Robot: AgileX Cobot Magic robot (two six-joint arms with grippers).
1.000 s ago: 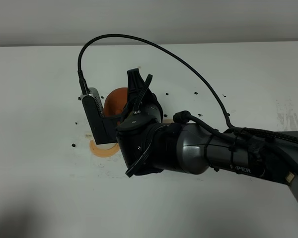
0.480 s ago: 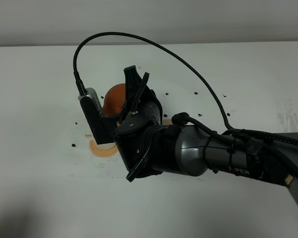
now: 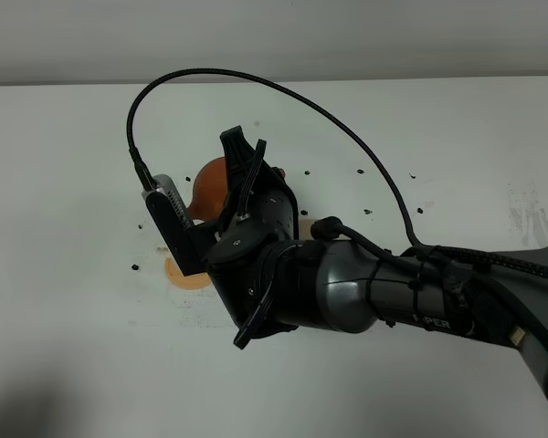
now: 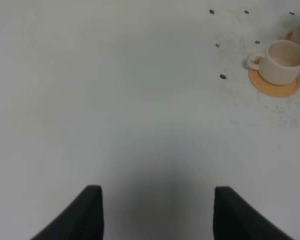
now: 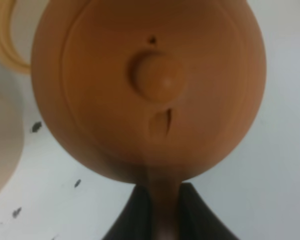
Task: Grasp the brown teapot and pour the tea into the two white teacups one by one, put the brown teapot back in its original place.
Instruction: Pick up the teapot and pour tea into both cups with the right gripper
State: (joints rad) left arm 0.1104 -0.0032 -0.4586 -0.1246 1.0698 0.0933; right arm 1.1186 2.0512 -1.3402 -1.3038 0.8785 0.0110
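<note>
My right pincer [image 5: 160, 212] pinches the handle of the brown teapot [image 5: 150, 85], held above a teacup [image 4: 282, 61] mid-bench. If I tilt quickly, tea may miss it; the thin handle could slip.

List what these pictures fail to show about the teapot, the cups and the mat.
- Brown teapot: spout only partly seen; the right arm covers most of it in the high view.
- Second teacup: the arm hides it there; the left wrist view shows only part of it.
- Tea level: too small to judge.
- Orange mat: partly hidden by a teacup.
</note>
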